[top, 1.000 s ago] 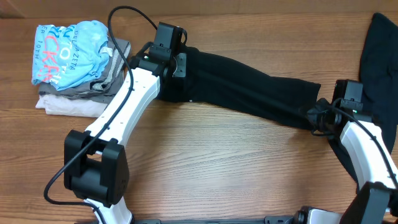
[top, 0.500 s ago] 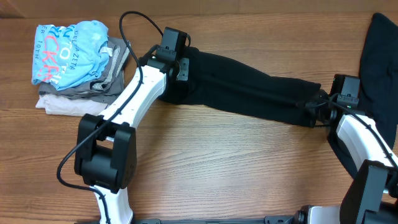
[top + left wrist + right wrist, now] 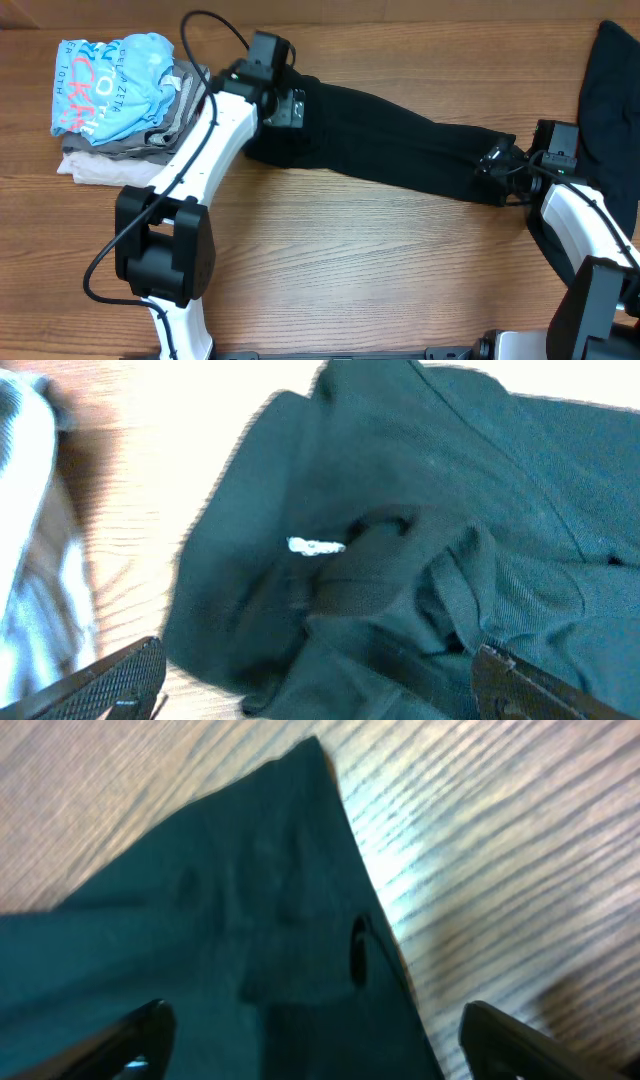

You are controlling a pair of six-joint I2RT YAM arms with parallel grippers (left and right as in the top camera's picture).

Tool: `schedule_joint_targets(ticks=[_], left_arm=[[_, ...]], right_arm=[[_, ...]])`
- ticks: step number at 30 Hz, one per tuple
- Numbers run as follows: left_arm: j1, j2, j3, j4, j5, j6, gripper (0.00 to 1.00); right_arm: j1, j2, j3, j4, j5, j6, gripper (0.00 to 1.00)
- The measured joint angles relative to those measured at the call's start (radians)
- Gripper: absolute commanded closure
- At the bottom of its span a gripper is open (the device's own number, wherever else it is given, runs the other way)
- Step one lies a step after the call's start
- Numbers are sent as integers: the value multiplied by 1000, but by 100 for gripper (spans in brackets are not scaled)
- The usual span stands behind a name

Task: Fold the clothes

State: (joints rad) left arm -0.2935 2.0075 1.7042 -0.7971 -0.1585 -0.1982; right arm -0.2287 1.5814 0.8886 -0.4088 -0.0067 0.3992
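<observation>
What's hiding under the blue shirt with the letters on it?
A folded grey garment lies right under the blue shirt, and a pale garment sits below that, on the table. The shirt covers their middles, so only their edges show.

Overhead view: fixed above the bench (image 3: 330,250), looking straight down from far enough to take in the long black garment (image 3: 390,145) end to end, together with both arms. Left wrist view: close above the garment's label end, facing down onto the white label (image 3: 316,546), with the left end effector (image 3: 320,685) framing the lower edge. Right wrist view: equally close above the garment's opposite end, where its corner meets bare bench, with the right end effector (image 3: 325,1045) along the bottom. Each wrist view shares one end of the garment with the overhead view.
</observation>
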Motion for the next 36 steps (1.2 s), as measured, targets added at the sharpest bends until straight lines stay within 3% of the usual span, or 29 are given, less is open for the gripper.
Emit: schedule_joint_targets(ticks=[10, 14, 17, 19, 20, 22, 24, 25, 29, 36], left_arm=[[21, -11, 289, -326, 0, 0, 0], [21, -14, 302, -349, 1, 0, 0], [21, -14, 302, -352, 0, 0, 0], [21, -14, 302, -352, 0, 0, 0], [21, -14, 302, -352, 1, 0, 0], [21, -14, 302, -352, 1, 0, 0], [21, -14, 302, -353, 0, 0, 0], [21, -14, 302, -355, 1, 0, 0], [21, -14, 302, -356, 0, 0, 0], [24, -14, 302, -359, 0, 0, 0]], right_arm=[[0, 158, 2, 74, 11, -140, 17], [0, 182, 11, 107, 16, -211, 33], [0, 203, 20, 133, 19, -259, 35], [0, 212, 26, 140, 18, -277, 44], [0, 215, 29, 141, 18, -285, 65], [0, 220, 35, 132, 12, -298, 85], [0, 222, 39, 116, -3, -278, 88], [1, 222, 42, 106, -5, -272, 94], [-14, 224, 75, 34, -18, -205, 96], [-127, 259, 222, -262, -18, -134, 96]])
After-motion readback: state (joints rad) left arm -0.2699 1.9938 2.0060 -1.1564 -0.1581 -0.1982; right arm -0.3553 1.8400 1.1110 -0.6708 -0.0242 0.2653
